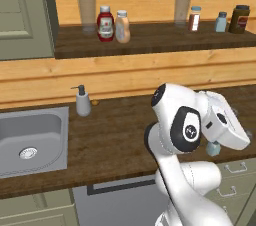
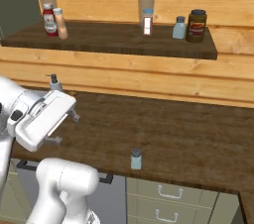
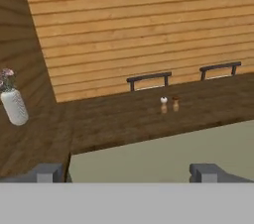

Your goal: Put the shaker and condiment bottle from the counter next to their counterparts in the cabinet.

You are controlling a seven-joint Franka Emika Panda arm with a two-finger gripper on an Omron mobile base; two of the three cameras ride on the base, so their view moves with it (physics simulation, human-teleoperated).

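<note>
The pale teal shaker point(image 2: 136, 159) stands upright near the front edge of the counter point(image 2: 193, 129); in the left base view the shaker point(image 1: 214, 148) peeks out from behind my arm. The peach condiment bottle point(image 1: 122, 26) point(image 2: 61, 24) stands in the cabinet point(image 1: 165, 38), touching or almost touching the red sauce bottle point(image 1: 105, 24) point(image 2: 48, 20). The light-blue shaker point(image 1: 221, 22) point(image 2: 179, 28) is further right on the shelf. My gripper point(image 2: 64, 128) point(image 1: 242, 122) point(image 3: 128, 173) hovers open and empty above the counter, left of and above the teal shaker.
A white-and-red shaker point(image 2: 147, 22) and a dark jar point(image 2: 197, 26) also stand on the shelf, with two glasses point(image 1: 87, 12) at the back. A soap pump point(image 1: 82, 101) stands beside the steel sink point(image 1: 55, 120). A flower vase point(image 3: 12, 103) and two small shakers point(image 3: 169, 104) show on a far counter.
</note>
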